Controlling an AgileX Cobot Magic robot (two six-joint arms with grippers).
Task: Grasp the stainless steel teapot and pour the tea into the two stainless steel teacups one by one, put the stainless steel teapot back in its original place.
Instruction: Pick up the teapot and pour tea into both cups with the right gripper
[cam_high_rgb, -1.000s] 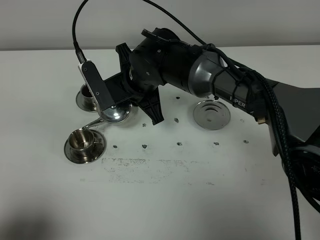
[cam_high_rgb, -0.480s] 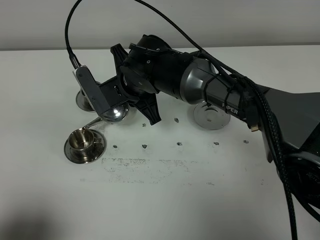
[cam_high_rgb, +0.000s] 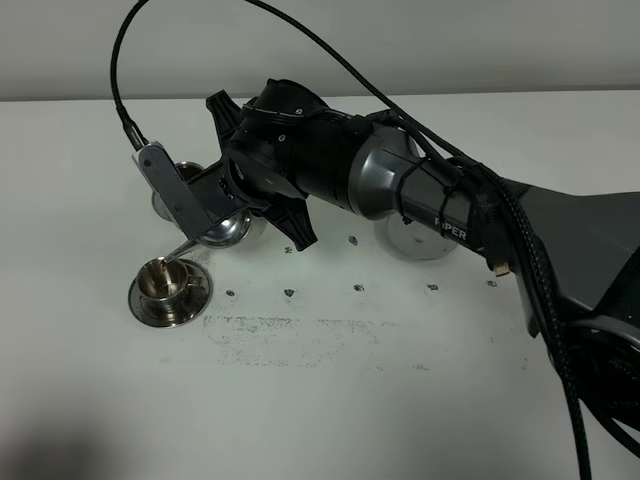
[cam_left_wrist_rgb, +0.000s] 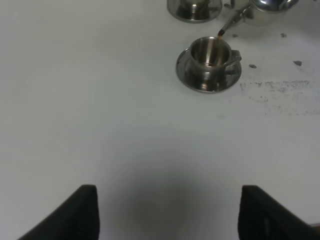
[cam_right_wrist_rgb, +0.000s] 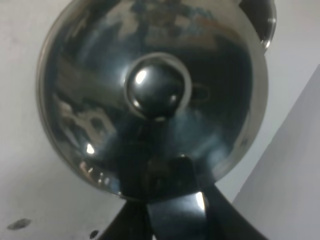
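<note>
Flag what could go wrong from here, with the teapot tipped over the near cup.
1. Tea shows at the spout tip, which looks close to the near cup's rim rather than its centre; the stream may hit the saucer.
2. The right pincer holds the whole tilted teapot at one edge; it might swivel in the grip.
3. The far cup stands right beside the pot; shifting over could knock it.
</note>
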